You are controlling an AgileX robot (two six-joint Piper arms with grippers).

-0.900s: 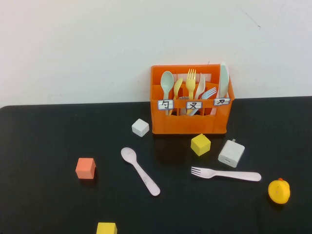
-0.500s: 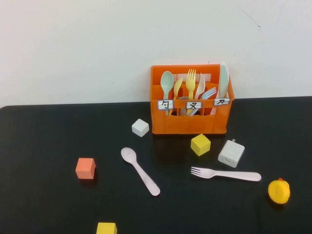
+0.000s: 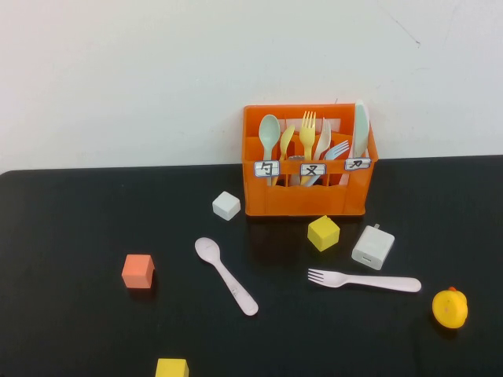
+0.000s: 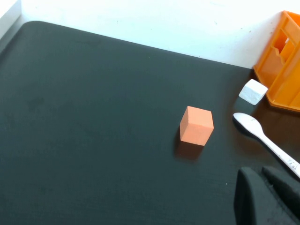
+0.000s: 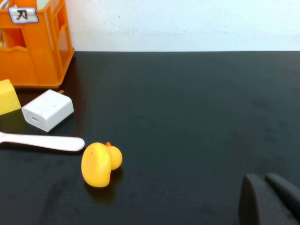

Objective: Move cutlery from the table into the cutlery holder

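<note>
Smooth pink plastic spoon [image 3: 225, 276] and fork [image 3: 364, 280] seen flat on matte tabletop [image 3: 71, 228], lower centre; ribbed orange cutlery holder [image 3: 307, 192] above. Left claw [image 4: 267, 197], right claw [image 5: 272, 199] glimpsed at wrist-frame corners, fingers together.

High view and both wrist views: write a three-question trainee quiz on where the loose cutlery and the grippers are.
1. True or false: the pink spoon is already in the orange holder.
2. Which item lies nearest the pink fork?
A. orange cube
B. white charger
C. white cube
3. Fill in: the left gripper shows at the edge of its wrist view, above the table near the pink ____.

Key:
1. False; it lies on the table.
2. B.
3. Spoon. The right gripper sits likewise in its wrist view, off to one side of the yellow duck; neither holds anything.
</note>
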